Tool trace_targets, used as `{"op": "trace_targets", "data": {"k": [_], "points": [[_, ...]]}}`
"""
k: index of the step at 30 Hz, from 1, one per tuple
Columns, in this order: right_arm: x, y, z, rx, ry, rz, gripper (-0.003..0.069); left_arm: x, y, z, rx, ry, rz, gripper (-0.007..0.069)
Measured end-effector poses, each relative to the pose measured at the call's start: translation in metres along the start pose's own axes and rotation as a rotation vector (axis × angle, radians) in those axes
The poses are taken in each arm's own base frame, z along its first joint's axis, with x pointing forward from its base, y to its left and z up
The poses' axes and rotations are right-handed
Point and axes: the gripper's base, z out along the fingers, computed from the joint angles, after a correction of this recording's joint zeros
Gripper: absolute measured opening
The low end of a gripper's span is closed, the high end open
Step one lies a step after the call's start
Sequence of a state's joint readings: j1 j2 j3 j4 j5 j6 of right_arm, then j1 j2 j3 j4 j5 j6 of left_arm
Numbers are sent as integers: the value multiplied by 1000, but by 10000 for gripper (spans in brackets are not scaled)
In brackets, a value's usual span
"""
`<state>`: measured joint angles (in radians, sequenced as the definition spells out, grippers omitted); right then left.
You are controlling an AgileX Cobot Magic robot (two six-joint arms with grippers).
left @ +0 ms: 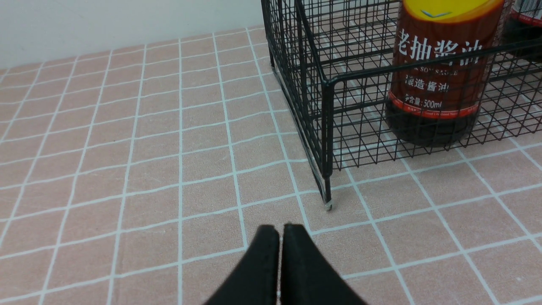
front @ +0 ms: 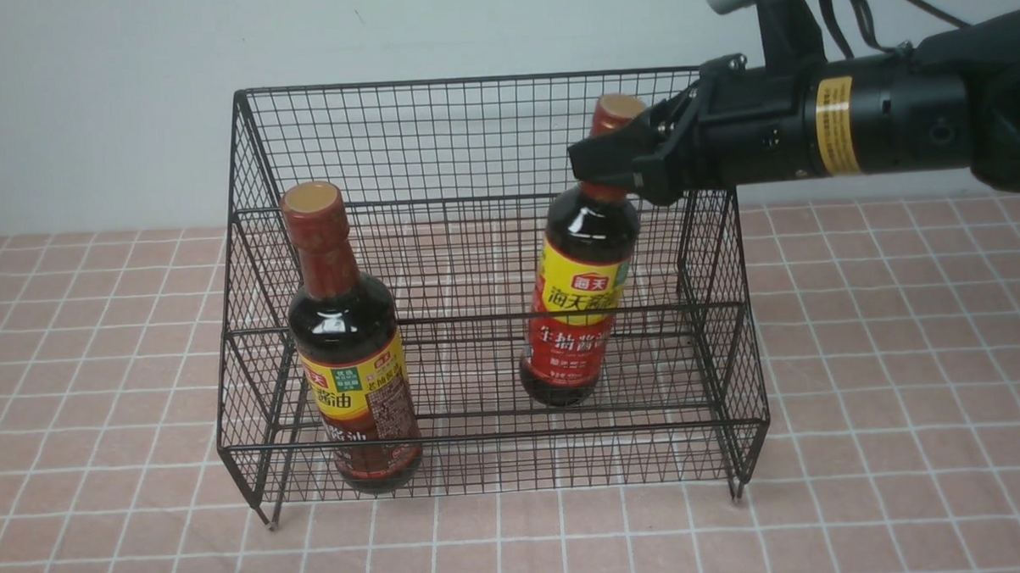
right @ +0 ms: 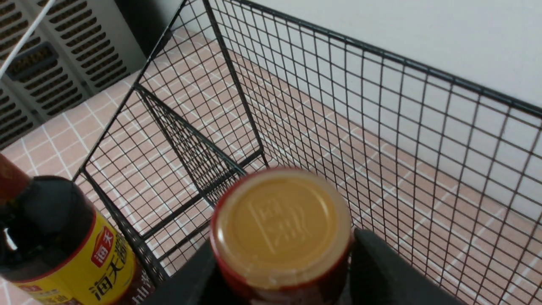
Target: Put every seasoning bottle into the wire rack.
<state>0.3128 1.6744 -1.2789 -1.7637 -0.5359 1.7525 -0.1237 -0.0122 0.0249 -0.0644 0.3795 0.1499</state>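
The wire rack (front: pixel 471 135) stands on the tiled table. The brown-band seasoning bottle (front: pixel 351 360) stands upright in its front left part and also shows in the left wrist view (left: pixel 436 84) and the right wrist view (right: pixel 63 250). The red-band seasoning bottle (front: pixel 580 309) is inside the rack at the right, tilted a little. My right gripper (front: pixel 616 160) is half open around its neck just below the tan cap (right: pixel 281 224), with a finger on each side. My left gripper (left: pixel 280 231) is shut and empty, low over the table by the rack's front left foot (left: pixel 327 205).
A pink tiled cloth (front: pixel 902 349) covers the table, with a white wall (front: pixel 88 98) close behind the rack. Grey louvred panels (right: pixel 42 63) stand beyond the table's left side. The rack's tall back mesh (right: pixel 381 106) is close to the right gripper.
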Motion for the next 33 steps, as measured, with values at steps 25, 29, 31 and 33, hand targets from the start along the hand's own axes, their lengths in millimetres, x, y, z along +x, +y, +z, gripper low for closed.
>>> {"op": "trace_targets", "data": {"k": [25, 29, 31, 33], "points": [[-28, 30, -22, 10, -88, -92, 462, 0, 0, 0, 0, 0, 0, -7], [-42, 43, -41, 0, -139, -80, 468, 0, 0, 0, 0, 0, 0, -7], [-51, 52, -56, 0, -177, -92, 468, 0, 0, 0, 0, 0, 0, -7], [-62, 63, -75, 10, -229, -118, 465, 0, 0, 0, 0, 0, 0, -7]]}}
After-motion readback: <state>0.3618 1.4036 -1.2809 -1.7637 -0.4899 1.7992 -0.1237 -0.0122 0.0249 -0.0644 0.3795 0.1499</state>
